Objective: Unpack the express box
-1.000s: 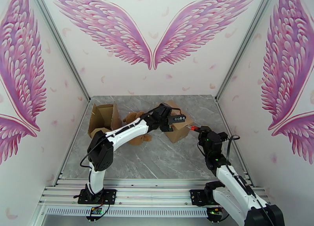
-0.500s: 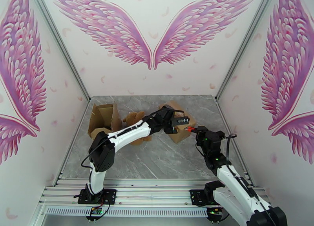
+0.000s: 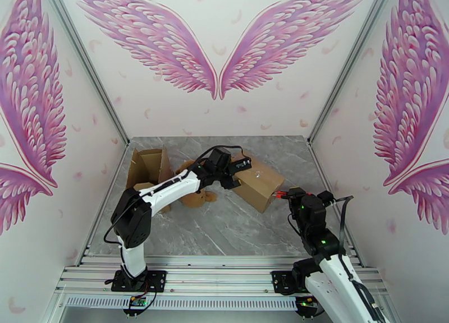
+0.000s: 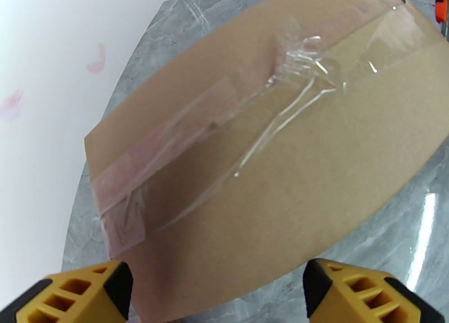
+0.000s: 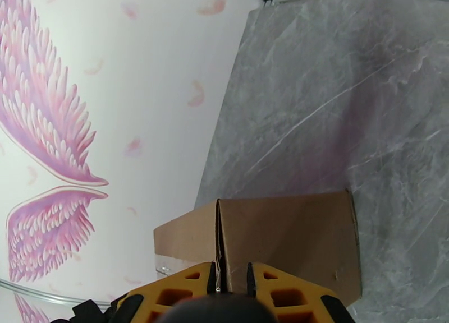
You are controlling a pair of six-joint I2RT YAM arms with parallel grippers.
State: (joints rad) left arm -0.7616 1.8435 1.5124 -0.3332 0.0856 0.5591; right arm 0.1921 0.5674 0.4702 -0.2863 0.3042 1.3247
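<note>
At far left on my tabletop (image 3: 224, 229) an open carton (image 3: 149, 170) stands with its flaps up, and a brown bear (image 3: 195, 194) lies just beside it. The left arm runs from its base at the near left edge diagonally over the bear, elbow raised and wrist tipped down. The left gripper (image 3: 240, 164) sits at the left end of the box (image 3: 259, 183). In the left wrist view its jaws are spread wide and hold nothing. The two yellow fingertips (image 4: 84, 296) frame the nearer edge of the box (image 4: 269, 150), which sits between them. The box is plain brown cardboard, lying flat and skewed, right of centre toward the back of the tabletop. Its flaps are shut, and a strip of clear tape (image 4: 224, 111) runs the length of the top seam. The tape is wrinkled and bunched near the middle. To the right, the right arm rises steeply from its base, with the forearm leaning back and the wrist turned left. The right gripper (image 3: 285, 194) sits just off the box's near right corner. Its jaws are drawn close on a thin orange tool (image 3: 278, 194) whose tip points at that corner; I cannot tell whether it touches. In the right wrist view the yellow fingers (image 5: 168, 293) sit low in front of the box's (image 5: 286, 240) end face and a corner edge.
</note>
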